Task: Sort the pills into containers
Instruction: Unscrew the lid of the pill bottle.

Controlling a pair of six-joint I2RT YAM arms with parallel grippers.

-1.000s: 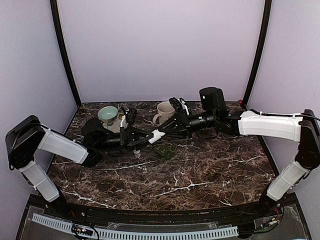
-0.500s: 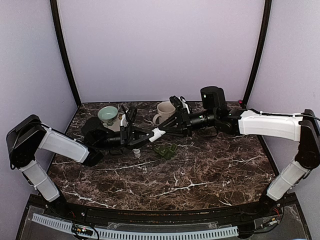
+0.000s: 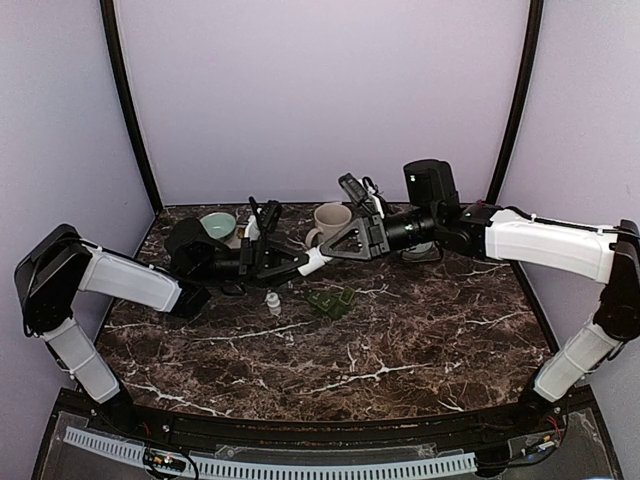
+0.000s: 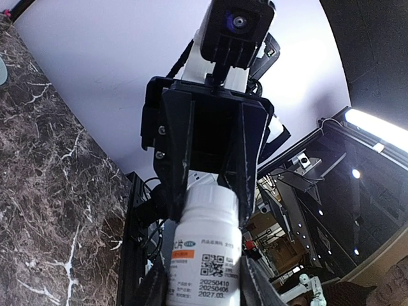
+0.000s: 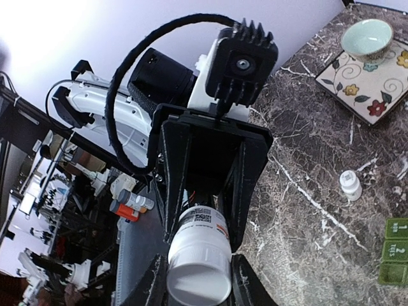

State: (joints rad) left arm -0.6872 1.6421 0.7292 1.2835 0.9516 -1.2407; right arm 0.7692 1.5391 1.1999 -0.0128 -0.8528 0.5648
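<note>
A white pill bottle point(image 3: 315, 260) with a printed label hangs in the air between my two grippers, above the middle back of the table. My left gripper point(image 3: 300, 263) is shut on its labelled body point(image 4: 204, 255). Its fingers point(image 4: 152, 288) flank the bottle in the left wrist view. My right gripper point(image 3: 330, 252) is shut on the cap end point(image 5: 199, 271), with a finger point(image 5: 153, 284) on each side. A green pill organiser point(image 3: 330, 300) lies on the table below. It shows at the right edge of the right wrist view point(image 5: 395, 252).
A small white bottle point(image 3: 272, 302) stands on the marble near the organiser and shows in the right wrist view point(image 5: 350, 185). A cream mug point(image 3: 330, 222) stands at the back. A teal bowl point(image 3: 216, 226) sits on a floral tile point(image 5: 370, 80) at back left.
Both grippers have lifted the white bottle up and toward the back, still joined on it. The small bottle and the organiser have stayed in place.
</note>
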